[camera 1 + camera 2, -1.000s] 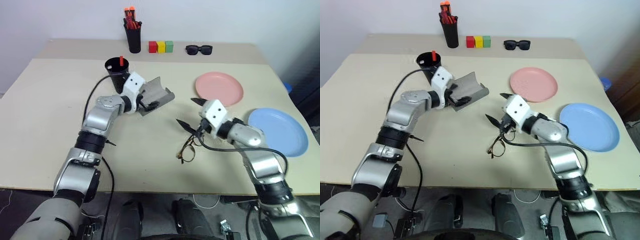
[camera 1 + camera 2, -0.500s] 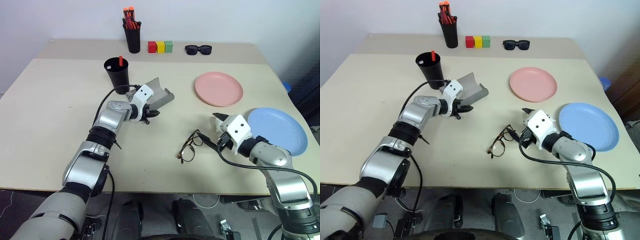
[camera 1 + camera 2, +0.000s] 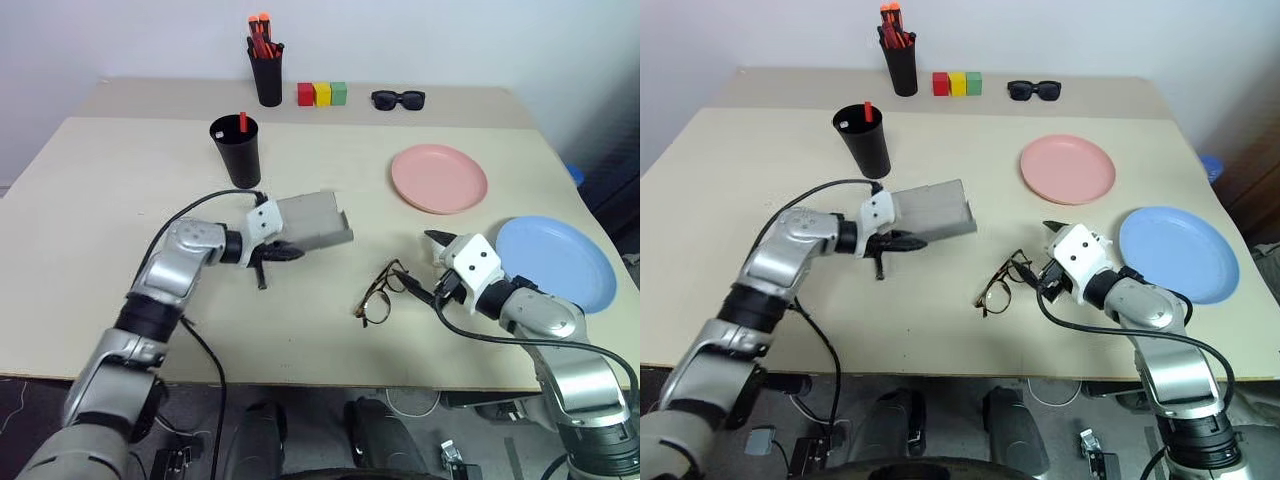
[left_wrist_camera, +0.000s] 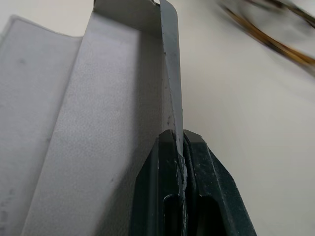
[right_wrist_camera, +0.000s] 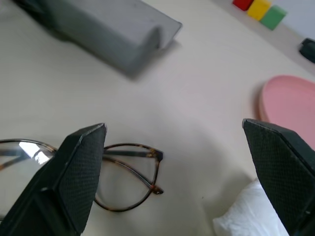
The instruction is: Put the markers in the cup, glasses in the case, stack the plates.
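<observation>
One marker [image 3: 242,121] stands in the cup [image 3: 235,152]. Your left fingers [image 4: 173,162] pinch the case [image 3: 312,221] wall; glasses [image 3: 383,293] lie beside it, before your wide-open right fingers [image 5: 78,167]. You must still stack the pink plate [image 3: 438,178] and blue plate [image 3: 556,262].

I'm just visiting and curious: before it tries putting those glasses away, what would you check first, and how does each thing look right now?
1. Left gripper has a firm hold on the case: ok, jaws pinch its thin edge.
2. Case open enough to take the glasses: cannot tell.
3. Right gripper ready to pick up: ok, jaws wide, nothing held.
4. Glasses within its reach: ok, lying on the table just ahead of the jaws.
5. Glasses folded flat: ok, both arms are folded in.
</observation>
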Motion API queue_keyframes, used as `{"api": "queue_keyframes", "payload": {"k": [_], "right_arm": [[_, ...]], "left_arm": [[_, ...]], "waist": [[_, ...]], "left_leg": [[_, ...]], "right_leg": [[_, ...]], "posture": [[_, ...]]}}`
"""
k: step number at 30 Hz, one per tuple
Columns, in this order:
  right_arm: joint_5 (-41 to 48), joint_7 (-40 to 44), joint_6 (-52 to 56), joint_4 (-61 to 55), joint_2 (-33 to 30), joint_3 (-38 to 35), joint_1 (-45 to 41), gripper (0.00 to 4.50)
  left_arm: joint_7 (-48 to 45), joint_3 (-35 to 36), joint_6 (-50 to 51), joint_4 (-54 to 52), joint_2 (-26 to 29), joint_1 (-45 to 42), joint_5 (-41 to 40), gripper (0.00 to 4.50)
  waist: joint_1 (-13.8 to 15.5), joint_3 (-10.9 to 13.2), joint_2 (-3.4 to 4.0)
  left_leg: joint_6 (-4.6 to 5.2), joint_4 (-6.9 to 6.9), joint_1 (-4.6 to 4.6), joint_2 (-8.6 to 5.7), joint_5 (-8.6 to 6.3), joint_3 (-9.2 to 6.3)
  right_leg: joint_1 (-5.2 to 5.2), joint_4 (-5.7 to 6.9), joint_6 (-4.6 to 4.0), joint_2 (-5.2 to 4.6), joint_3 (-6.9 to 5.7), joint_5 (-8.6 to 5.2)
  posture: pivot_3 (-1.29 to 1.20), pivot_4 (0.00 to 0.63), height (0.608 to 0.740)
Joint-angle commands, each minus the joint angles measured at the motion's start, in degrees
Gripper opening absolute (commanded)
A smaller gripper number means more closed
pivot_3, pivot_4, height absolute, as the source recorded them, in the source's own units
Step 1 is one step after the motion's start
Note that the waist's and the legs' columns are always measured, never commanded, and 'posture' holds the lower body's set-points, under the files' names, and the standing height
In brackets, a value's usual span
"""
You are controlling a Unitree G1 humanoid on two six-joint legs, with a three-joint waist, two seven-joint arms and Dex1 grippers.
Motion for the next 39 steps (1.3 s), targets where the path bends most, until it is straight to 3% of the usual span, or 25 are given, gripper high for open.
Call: {"api": "queue_keyframes", "payload": {"k": [1, 7, 10, 13, 21, 28, 36, 39], "right_arm": [[0.10, 1.39, -0.79, -2.59, -1.98, -0.18, -0.11, 4.50], [-5.27, 2.63, -6.63, -0.63, -6.36, 2.16, -1.34, 4.50], [-8.13, 2.90, -10.21, 0.38, -8.15, 3.41, -2.20, 4.50], [-12.44, 3.60, -15.56, 2.27, -10.81, 5.25, -3.73, 4.50], [-20.40, 5.69, -29.54, 7.77, -14.49, 10.69, -7.19, 4.50], [-27.48, 4.91, -40.11, 14.38, -14.89, 14.65, -11.09, 4.50], [-32.05, 4.89, -51.29, 22.02, -14.47, 18.74, -16.38, 4.50], [-32.28, 5.19, -53.33, 23.87, -14.11, 19.33, -17.46, 3.65]], "left_arm": [[-2.72, -0.69, -2.77, -4.13, 2.96, 1.48, 0.42, 0.04], [-3.17, -1.93, -6.58, -2.28, 3.59, 1.09, 2.31, 0.04], [-2.69, -2.12, -6.65, -2.17, 2.09, 0.45, 2.14, 0.92], [-0.45, -1.68, -7.78, -2.55, 0.69, 0.21, 2.58, 2.38], [3.56, 3.84, -6.37, -6.26, 0.81, 1.02, -0.99, 2.38], [7.50, 12.56, 2.65, -18.76, 3.54, 8.45, -8.60, 2.38], [13.15, 18.92, 11.69, -31.41, 7.39, 23.93, -12.23, 2.38], [15.03, 19.22, 13.02, -33.19, 7.41, 26.10, -12.40, 2.45]], "waist": [[0.08, 0.00, 0.00], [-0.02, 0.00, 0.00], [0.03, 0.00, 0.00], [-0.01, 0.00, 0.00], [-0.15, 0.00, 0.00], [-0.18, -0.01, 0.01], [-0.41, -0.01, 0.03], [-0.04, -0.01, 0.02]], "left_leg": [[0.00, 0.02, 0.00, 0.00, 0.00, 0.00], [0.03, 0.05, 0.02, 0.00, -0.01, -0.01], [0.03, 0.06, 0.01, -0.01, -0.01, 0.00], [0.03, 0.07, 0.01, -0.01, -0.02, 0.00], [0.03, 0.06, 0.02, 0.00, -0.02, 0.00], [0.03, 0.07, 0.06, 0.03, -0.01, 0.02], [0.04, 0.06, 0.13, 0.06, -0.02, 0.05], [0.04, 0.10, 0.13, 0.05, -0.02, 0.05]], "right_leg": [[0.00, 0.00, -0.01, 0.00, 0.00, 0.00], [0.02, 0.00, -0.01, 0.01, 0.00, -0.01], [0.03, 0.00, -0.01, 0.00, 0.00, -0.01], [0.03, 0.00, 0.00, 0.00, 0.00, 0.00], [0.02, 0.01, 0.01, 0.01, 0.00, 0.00], [0.02, 0.05, 0.01, 0.00, 0.01, 0.01], [0.04, 0.07, -0.02, -0.01, 0.02, -0.01], [0.07, 0.08, -0.16, -0.02, 0.02, -0.08]], "posture": [[0.00, 0.150, 0.725], [0.00, 0.150, 0.725], [0.00, 0.150, 0.725], [0.00, 0.150, 0.725], [0.00, 0.150, 0.725], [0.00, 0.150, 0.725], [0.00, 0.150, 0.725], [0.00, 0.150, 0.725]]}}
